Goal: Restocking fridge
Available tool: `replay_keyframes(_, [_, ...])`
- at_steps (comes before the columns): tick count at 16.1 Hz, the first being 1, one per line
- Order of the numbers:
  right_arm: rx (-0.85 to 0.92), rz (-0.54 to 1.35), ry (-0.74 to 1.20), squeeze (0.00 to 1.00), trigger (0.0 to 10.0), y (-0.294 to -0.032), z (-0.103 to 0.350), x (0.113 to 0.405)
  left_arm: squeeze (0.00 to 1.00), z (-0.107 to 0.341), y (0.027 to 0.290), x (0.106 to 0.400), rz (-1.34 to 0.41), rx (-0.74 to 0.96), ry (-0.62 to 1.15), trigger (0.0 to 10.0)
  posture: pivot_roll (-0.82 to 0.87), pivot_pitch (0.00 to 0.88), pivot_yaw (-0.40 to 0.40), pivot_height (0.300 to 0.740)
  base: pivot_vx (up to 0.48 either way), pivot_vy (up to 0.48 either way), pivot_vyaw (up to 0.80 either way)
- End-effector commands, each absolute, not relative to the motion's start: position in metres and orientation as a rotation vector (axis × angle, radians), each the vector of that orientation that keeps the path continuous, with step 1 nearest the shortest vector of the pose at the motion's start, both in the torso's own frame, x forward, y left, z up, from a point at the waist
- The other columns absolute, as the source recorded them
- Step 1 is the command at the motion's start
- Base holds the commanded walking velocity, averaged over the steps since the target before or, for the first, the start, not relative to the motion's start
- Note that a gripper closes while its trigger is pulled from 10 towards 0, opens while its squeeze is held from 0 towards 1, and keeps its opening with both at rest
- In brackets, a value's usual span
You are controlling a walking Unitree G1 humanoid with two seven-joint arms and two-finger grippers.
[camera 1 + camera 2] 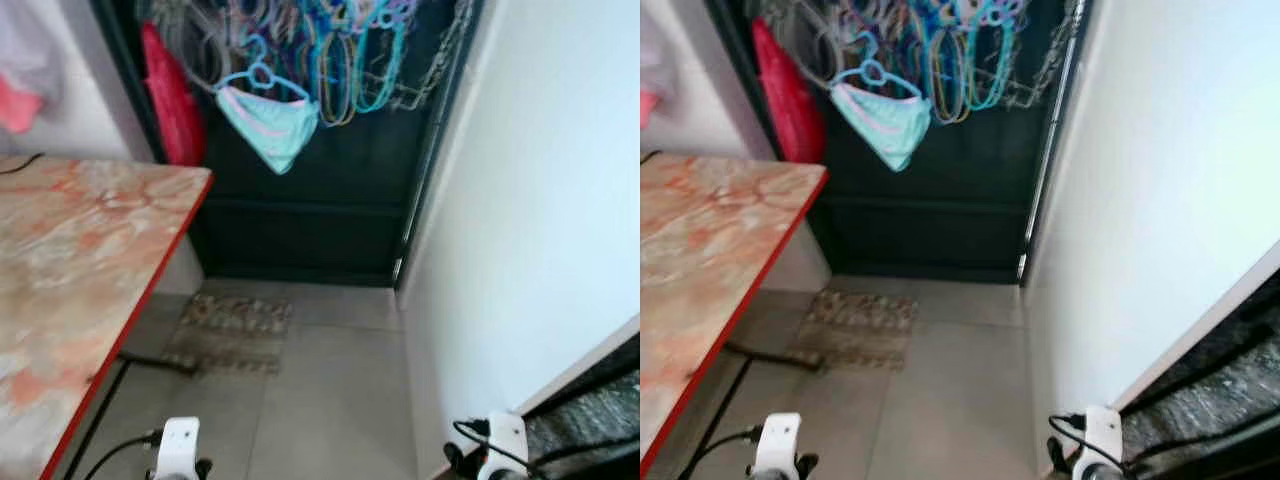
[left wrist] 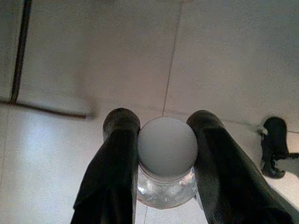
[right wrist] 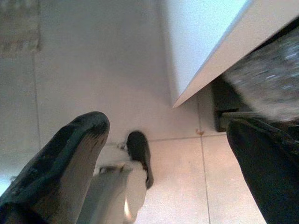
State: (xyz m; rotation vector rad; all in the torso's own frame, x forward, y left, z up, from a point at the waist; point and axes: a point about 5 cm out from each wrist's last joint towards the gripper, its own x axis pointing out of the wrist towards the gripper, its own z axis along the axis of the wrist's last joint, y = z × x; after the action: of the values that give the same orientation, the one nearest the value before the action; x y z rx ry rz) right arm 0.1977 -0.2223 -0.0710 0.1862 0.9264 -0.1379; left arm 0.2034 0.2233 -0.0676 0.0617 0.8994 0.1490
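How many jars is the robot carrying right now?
1. A clear glass jar with a grey lid sits clamped between the left gripper fingers, above the tiled floor. The right gripper is open and holds nothing.

Grey-lidded clear glass jar [image 2: 167, 161], upright between claw fingers [image 2: 114, 168]

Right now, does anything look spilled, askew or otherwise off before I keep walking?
Nothing spilled. The left gripper grips a clear jar by its grey lid, upright over bare floor tiles. The right gripper is open, holding nothing. The only clutter is a tangle of hangers on the dark door.
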Motion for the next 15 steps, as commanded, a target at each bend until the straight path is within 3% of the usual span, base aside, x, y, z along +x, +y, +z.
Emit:
replay_keyframes(1, [0.187,-0.117,0.937,0.00,10.0,-0.2171,-0.0722,0.1976,0.00,-0.0722,0.2302,0.1923,0.164,0.078,0.937,10.0,0.08,0.073,0.031,0.740,0.000,0.000,-0.80])
replay_keyframes(15, [0.204,-0.139,0.949,0.00,10.0,-0.2157,-0.0741,0.1950,0.00,-0.0698,0.2305,0.1966,0.140,0.099,0.929,10.0,0.05,0.083,0.050,0.740,0.000,0.000,-0.80])
